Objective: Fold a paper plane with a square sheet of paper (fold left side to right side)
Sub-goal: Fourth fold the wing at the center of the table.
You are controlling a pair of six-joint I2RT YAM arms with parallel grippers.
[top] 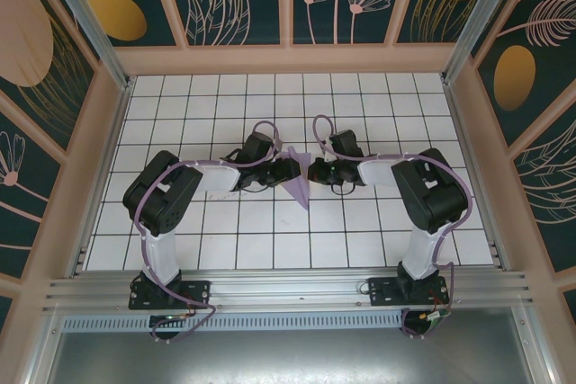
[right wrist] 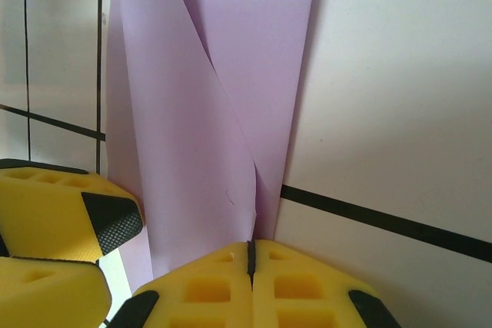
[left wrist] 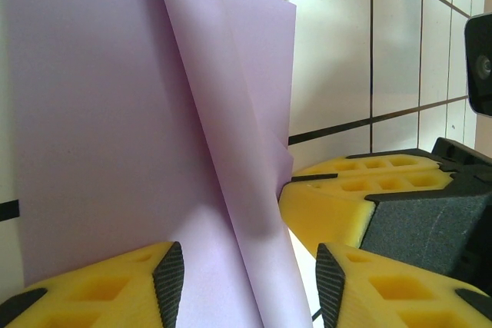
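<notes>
Top view: both arms reach inward and meet at the centre of the white grid table [top: 360, 240]. The left gripper [top: 286, 168] and right gripper [top: 315, 171] face each other with the lavender paper [top: 298, 188] between them. The paper reads as a narrow folded shape, wide end toward the top of the frame and tapering to a point toward the bottom. It sits at mid-table, slightly above frame centre.

Left wrist view: the paper [left wrist: 115, 113] covers the left half of the frame. One flap stands up along a diagonal crease running from top centre to bottom centre, and a second layer lies flat behind it. The left gripper [left wrist: 250, 276] is about half open. Its two black pads stand well apart at the bottom edge, and the raised flap passes through the gap between them. The pads are not clamped on it. Whether either pad touches the sheet cannot be told.

Right wrist view: the right gripper [right wrist: 250, 255] is fully closed, its yellow fingers pressed together at bottom centre. They pinch the right edge of the paper [right wrist: 200, 128], where the layers converge. The paper rises from that pinch toward the top of the frame. The left gripper's fingers [right wrist: 111, 220] sit at lower left, just beside the sheet's left edge.
</notes>
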